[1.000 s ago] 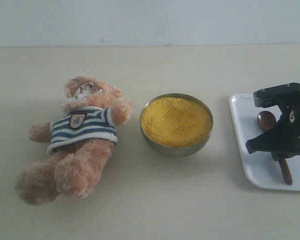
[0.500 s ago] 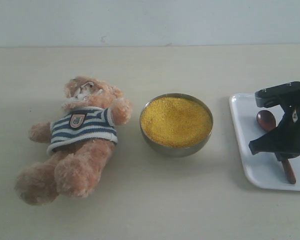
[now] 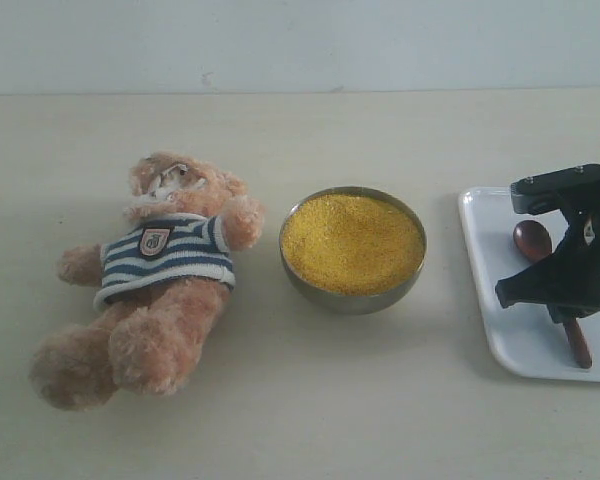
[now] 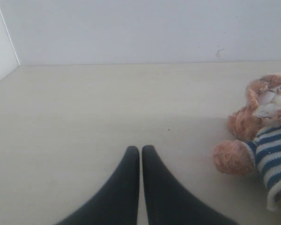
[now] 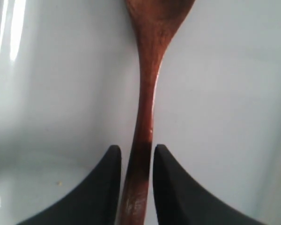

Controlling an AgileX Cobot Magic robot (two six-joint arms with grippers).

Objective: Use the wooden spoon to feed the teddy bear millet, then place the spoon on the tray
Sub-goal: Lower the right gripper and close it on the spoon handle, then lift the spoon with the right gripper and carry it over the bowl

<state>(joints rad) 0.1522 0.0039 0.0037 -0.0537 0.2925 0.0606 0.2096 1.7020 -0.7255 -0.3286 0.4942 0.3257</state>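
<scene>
As left tool (image 4: 140, 149) sits shut | right tool (image 5: 136, 149) pinches wooden spoon (image 5: 148, 79) | beige table (image 3: 310, 420)

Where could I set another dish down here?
Bare table runs between the wall and the fluffy brown teddy bear and round metal bowl. The white rectangular tray is crowded by the dark wooden spoon and right tool.

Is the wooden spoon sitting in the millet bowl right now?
No: the wooden spoon lies on the white tray, right of the millet.

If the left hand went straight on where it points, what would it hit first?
Likely nothing before the wall: the left hand points over bare table, teddy bear off to one side.
</scene>
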